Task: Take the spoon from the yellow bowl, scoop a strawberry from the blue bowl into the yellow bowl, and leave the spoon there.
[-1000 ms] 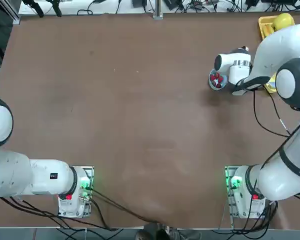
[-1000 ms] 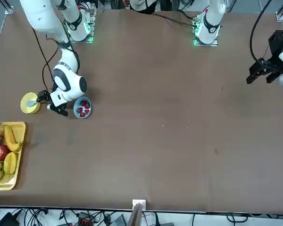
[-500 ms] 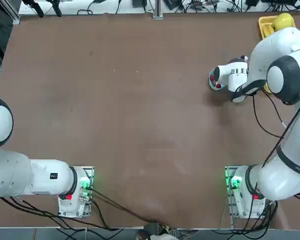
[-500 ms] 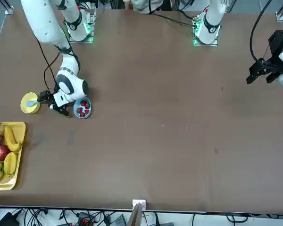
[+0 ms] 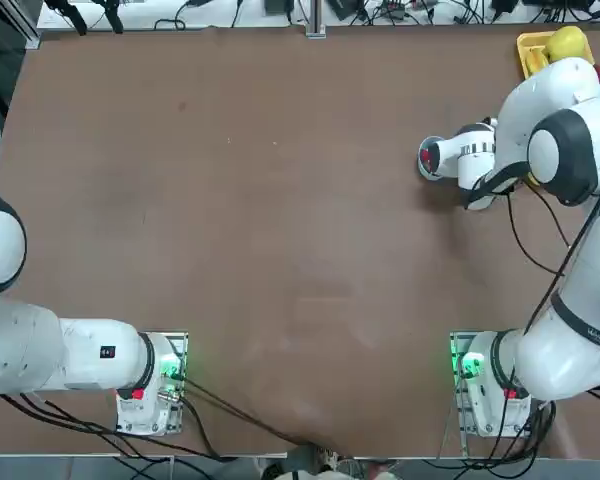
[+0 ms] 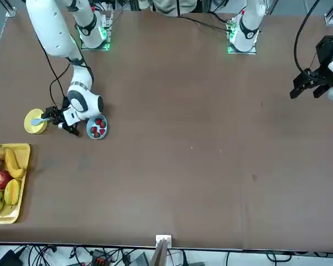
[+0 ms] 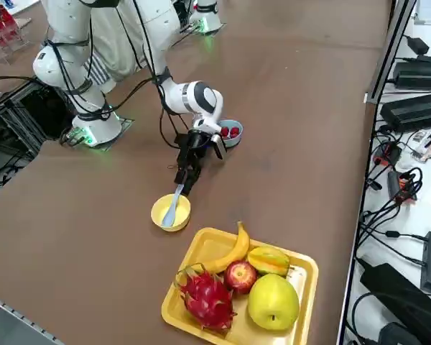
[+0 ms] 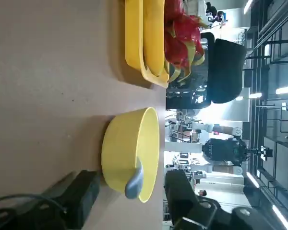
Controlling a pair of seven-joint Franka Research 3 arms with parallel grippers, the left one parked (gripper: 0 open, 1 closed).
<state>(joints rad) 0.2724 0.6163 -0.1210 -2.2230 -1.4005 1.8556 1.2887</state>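
Since a second earlier the right gripper (image 6: 51,117) had crept to the yellow bowl (image 6: 35,121), fingers apart astride the spoon (image 7: 174,206) handle, needing a square, centred pinch.

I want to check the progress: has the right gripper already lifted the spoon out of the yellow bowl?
No, the spoon lies in the yellow bowl, with the right gripper at its handle.

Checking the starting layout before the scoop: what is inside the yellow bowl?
The spoon lies in the yellow bowl, its handle sticking out over the rim toward the right end effector. Nothing else shows inside; the bowl floor beneath the spoon is covered.
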